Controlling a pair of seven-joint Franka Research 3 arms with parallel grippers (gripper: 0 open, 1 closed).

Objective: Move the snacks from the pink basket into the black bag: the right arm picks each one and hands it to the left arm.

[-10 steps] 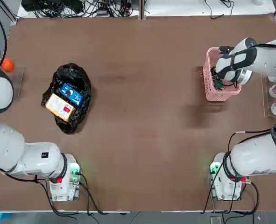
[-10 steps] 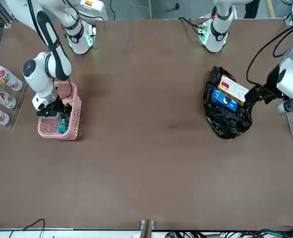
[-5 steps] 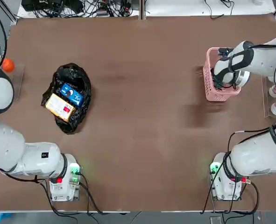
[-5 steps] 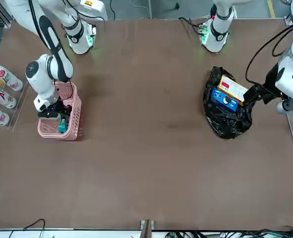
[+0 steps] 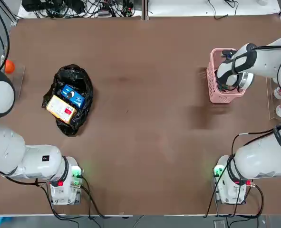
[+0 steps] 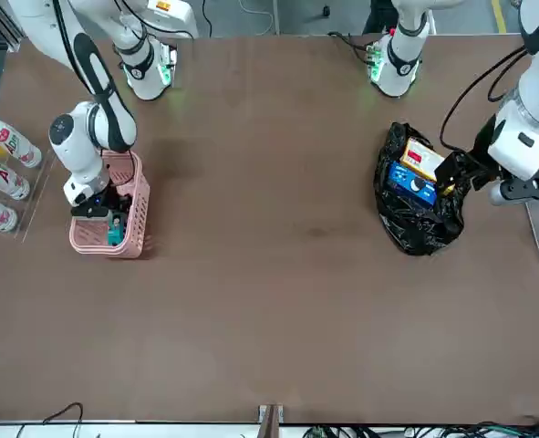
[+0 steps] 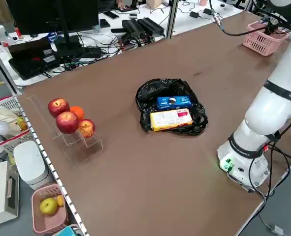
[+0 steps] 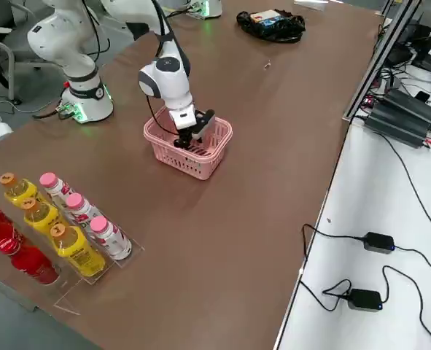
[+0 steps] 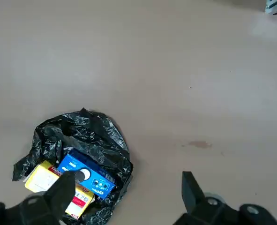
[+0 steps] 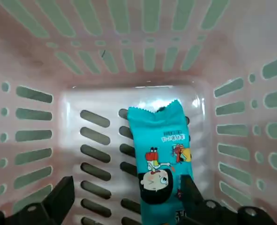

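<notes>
My right gripper [image 10: 125, 192] is down inside the pink basket [image 5: 210, 76] at the table's right side, with its fingers open. The teal snack [image 10: 161, 159] lies flat on the basket floor [image 10: 96, 108], beside one open finger and not gripped; it also shows in the front view [image 6: 115, 228]. At the table's left the black bag [image 5: 71, 73] holds the blue snack [image 5: 72, 96] and the yellow-orange snack [image 5: 61, 109]. My left gripper [image 9: 126, 187] is open and holds nothing. It hangs beside the black bag [image 6: 415, 228].
Bottles [image 8: 69, 219] stand in a clear rack at the table's right edge, beyond the basket. Fruits [image 7: 69, 120] sit on a clear stand at the left edge. Both arm bases [image 5: 64, 183] are at the near edge.
The right gripper has stayed in place within the basket. The left arm has moved a little toward the black bag. Both grippers stay open.
</notes>
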